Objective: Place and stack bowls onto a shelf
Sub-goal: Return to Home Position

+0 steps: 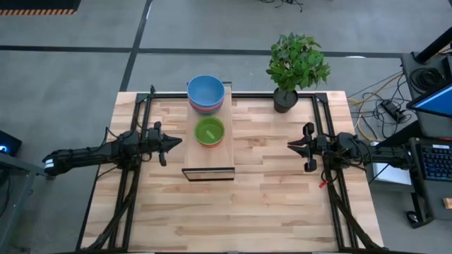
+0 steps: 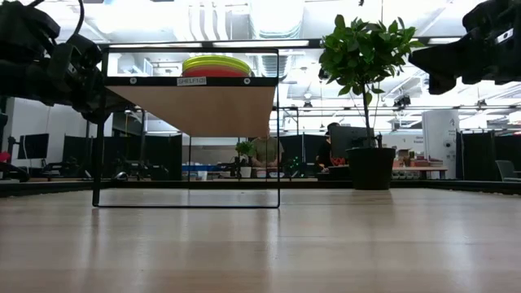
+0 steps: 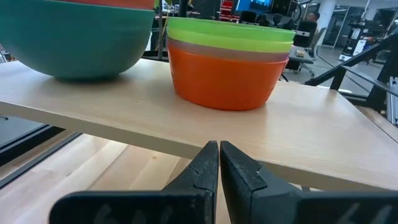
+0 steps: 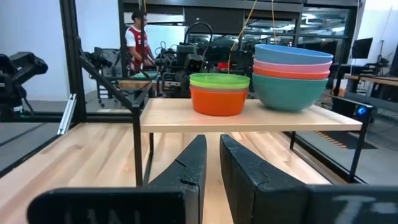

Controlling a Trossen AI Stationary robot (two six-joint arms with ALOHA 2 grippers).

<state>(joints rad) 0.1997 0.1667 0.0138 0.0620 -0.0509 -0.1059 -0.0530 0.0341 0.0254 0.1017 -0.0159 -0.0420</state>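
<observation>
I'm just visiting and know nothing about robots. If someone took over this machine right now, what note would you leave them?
Left end effector: shut, empty, beside the shelf on its left.
Right end effector: shut, empty, off to the shelf's right.
Bowls: two stacks on the shelf. The big stack runs teal, red, pink, blue from bottom to top. The small stack has orange at the bottom and green on top.
Done: no bowl lies off the shelf.
To do: probably only parking the arms.
</observation>
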